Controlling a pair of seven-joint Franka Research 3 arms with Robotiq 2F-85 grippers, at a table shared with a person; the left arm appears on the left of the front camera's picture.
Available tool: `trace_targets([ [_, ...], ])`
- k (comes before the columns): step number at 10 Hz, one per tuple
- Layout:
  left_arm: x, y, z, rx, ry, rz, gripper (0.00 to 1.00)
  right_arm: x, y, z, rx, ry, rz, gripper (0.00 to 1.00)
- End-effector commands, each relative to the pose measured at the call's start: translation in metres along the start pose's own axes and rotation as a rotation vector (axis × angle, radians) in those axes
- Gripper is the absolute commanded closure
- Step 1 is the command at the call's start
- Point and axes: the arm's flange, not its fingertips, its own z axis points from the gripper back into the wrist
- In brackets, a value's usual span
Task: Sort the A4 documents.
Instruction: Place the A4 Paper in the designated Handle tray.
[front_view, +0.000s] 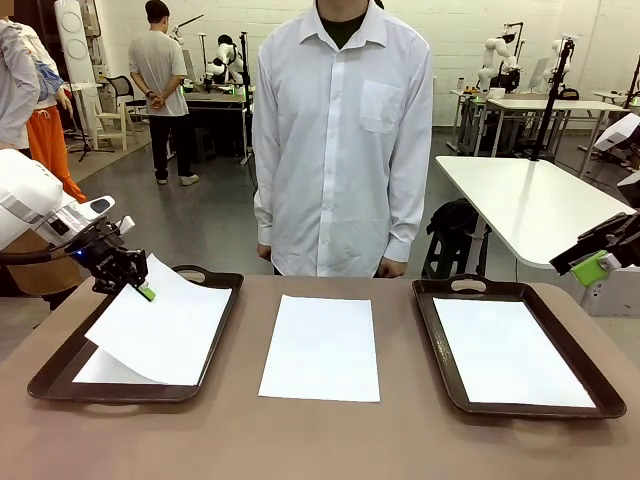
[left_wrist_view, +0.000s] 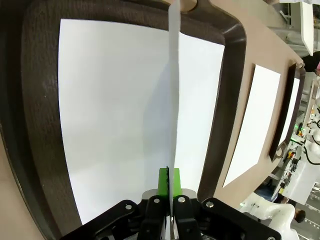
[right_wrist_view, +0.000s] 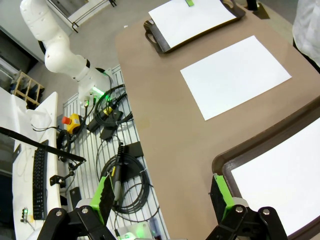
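My left gripper (front_view: 146, 292) is shut on the edge of a white A4 sheet (front_view: 165, 322), holding it tilted above the left brown tray (front_view: 215, 335). Another sheet (front_view: 95, 370) lies flat in that tray beneath it. In the left wrist view the held sheet (left_wrist_view: 173, 90) runs edge-on up from my shut gripper (left_wrist_view: 170, 186), over the sheet lying in the tray (left_wrist_view: 110, 115). A third sheet (front_view: 321, 347) lies on the table's middle. The right tray (front_view: 430, 330) holds a sheet (front_view: 508, 350). My right gripper (right_wrist_view: 162, 192) is open, hovering at that tray's far right corner.
A person in a white shirt (front_view: 342, 140) stands at the far side of the table, arms down. The brown tabletop (front_view: 320, 435) is bare along the front edge. In the right wrist view, cables and a keyboard (right_wrist_view: 39, 180) lie on the floor side beyond the table's edge.
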Motion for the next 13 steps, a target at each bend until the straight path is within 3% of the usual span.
trace_targets([
  [1, 0.006, -0.001, 0.002, 0.040, -0.009, 0.017, 0.99, 0.000, 0.000, 0.000, 0.005, -0.006, 0.005, 0.00],
  [3, 0.007, -0.001, 0.001, 0.073, 0.021, 0.038, 0.96, 0.000, 0.000, 0.000, 0.005, -0.006, 0.005, 0.00],
  [4, 0.007, -0.001, 0.004, 0.101, 0.022, 0.027, 0.79, 0.000, 0.000, 0.000, 0.005, -0.006, 0.005, 0.00],
  [5, 0.006, -0.002, 0.005, 0.113, 0.024, 0.022, 0.76, 0.000, 0.000, 0.000, 0.005, -0.006, 0.005, 0.00],
  [6, 0.007, -0.001, 0.006, 0.127, 0.023, 0.025, 0.60, 0.000, 0.000, 0.000, 0.005, -0.006, 0.005, 0.00],
  [7, 0.007, 0.000, 0.007, 0.172, 0.005, 0.046, 0.56, 0.000, 0.000, 0.000, 0.005, -0.006, 0.005, 0.00],
  [8, 0.007, 0.001, 0.008, 0.169, 0.002, 0.042, 0.40, 0.000, 0.000, 0.000, 0.005, -0.006, 0.005, 0.00],
  [9, 0.007, 0.000, 0.010, 0.178, -0.007, 0.046, 0.36, 0.000, 0.000, 0.000, 0.005, -0.006, 0.005, 0.00],
  [10, 0.006, -0.002, 0.010, 0.181, -0.010, 0.045, 0.20, 0.000, 0.000, 0.000, 0.005, -0.006, 0.005, 0.00],
  [11, 0.004, -0.005, 0.011, 0.207, -0.017, 0.045, 0.17, 0.000, 0.000, 0.000, 0.005, -0.006, 0.005, 0.00],
  [12, 0.002, -0.008, 0.013, 0.220, -0.036, 0.049, 0.00, 0.000, 0.000, 0.000, 0.005, -0.006, 0.005, 0.00],
  [13, 0.000, -0.009, 0.014, 0.240, -0.047, 0.058, 0.00, 0.000, 0.000, 0.000, 0.005, -0.006, 0.005, 0.00],
])
